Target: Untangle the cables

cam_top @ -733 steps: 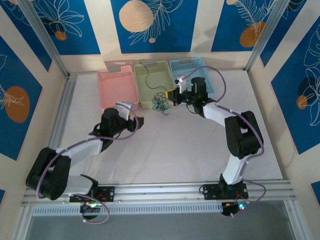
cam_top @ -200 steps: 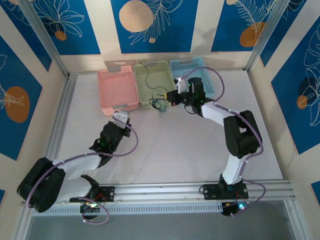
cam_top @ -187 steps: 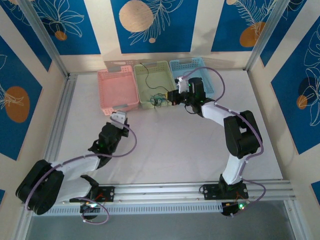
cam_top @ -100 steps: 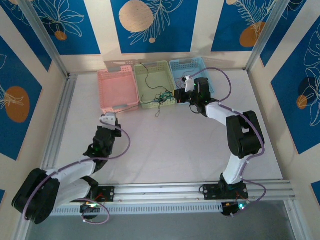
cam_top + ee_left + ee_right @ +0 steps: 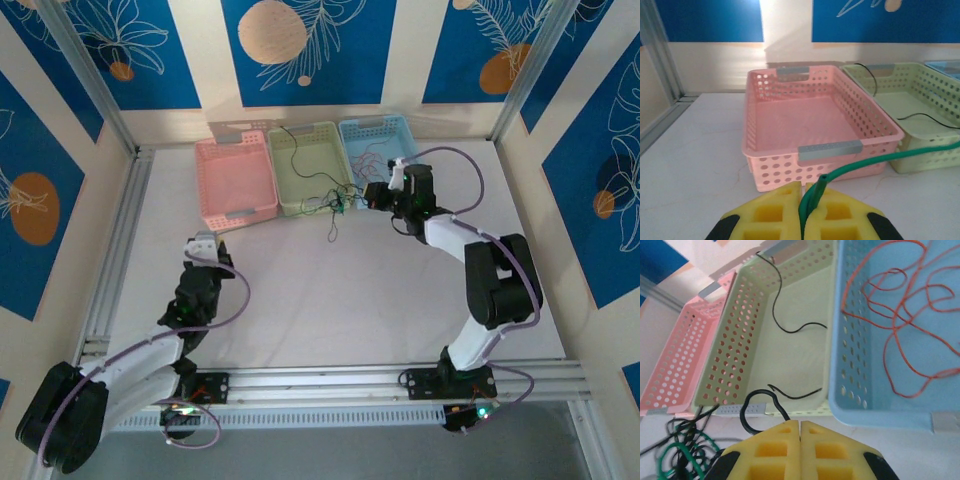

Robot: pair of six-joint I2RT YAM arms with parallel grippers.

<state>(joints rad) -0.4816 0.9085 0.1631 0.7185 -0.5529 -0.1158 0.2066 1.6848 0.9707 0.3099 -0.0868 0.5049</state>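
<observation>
Near the far edge of the table (image 5: pixel 330 290), seen from above, the cables (image 5: pixel 335 203) lie in a small clump just in front of the green basket (image 5: pixel 305 165), which stands between a pink basket (image 5: pixel 236 180) and a blue basket (image 5: pixel 380 135). The right gripper (image 5: pixel 372 195) sits just beside the clump on its right, while the left gripper (image 5: pixel 202 246) sits well apart toward the near left corner, so the right arm is much the nearer. From the left wrist, the left gripper (image 5: pixel 803 210) has its yellow pads pressed together on a green strand (image 5: pixel 880 159), which leaves the pads and runs off to the right in front of the pink basket (image 5: pixel 830 149), toward the clump. From the right wrist, the right gripper (image 5: pixel 800 440) is closed, and a black strand (image 5: pixel 756 396) loops up at the seam of its pads and appears pinched there; the clump (image 5: pixel 685 452) lies just to its lower left. A loose black wire (image 5: pixel 790 330) lies in the green basket (image 5: pixel 740 340) and a red wire (image 5: pixel 900 315) in the blue basket (image 5: pixel 850 365). The green strand's long axis runs from the near left to the far middle of the table, so I judge that pulling the grippers apart along it would draw that strand free.
</observation>
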